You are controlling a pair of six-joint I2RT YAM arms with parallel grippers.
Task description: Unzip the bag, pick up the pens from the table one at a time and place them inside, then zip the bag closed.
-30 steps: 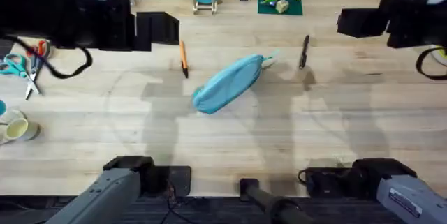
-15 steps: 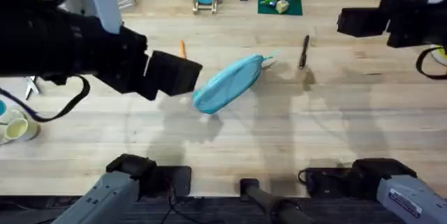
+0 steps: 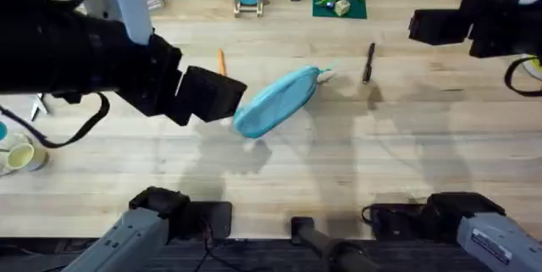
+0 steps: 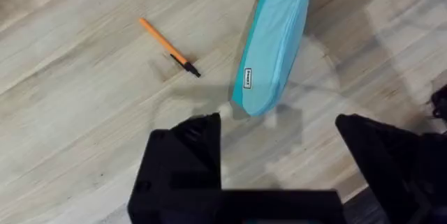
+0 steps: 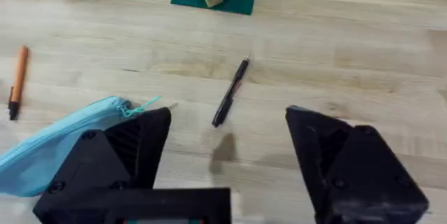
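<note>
Light-blue bag (image 3: 278, 101) lying diagonally at centre of the table (image 3: 339, 162) in the overhead view, closed, pull-tab end toward the far right. Orange pen (image 3: 221, 58) just far-left of it, partly covered by the left gripper (image 3: 222, 96), which hangs beside the bag's near-left end. Black pen (image 3: 368, 62) to the right of the bag, apart from it. Right gripper (image 3: 423, 26) raised at far right.

Left wrist view: bag (image 4: 274, 42) ahead between spread black fingers (image 4: 183, 158), nothing held; orange pen (image 4: 167, 45) beside it, not touching.

Right wrist view: black pen (image 5: 231, 91) on bare wood ahead of parted, empty fingers (image 5: 129, 147); bag's tab end (image 5: 70, 140) and orange pen (image 5: 17, 81) also noted.
</note>
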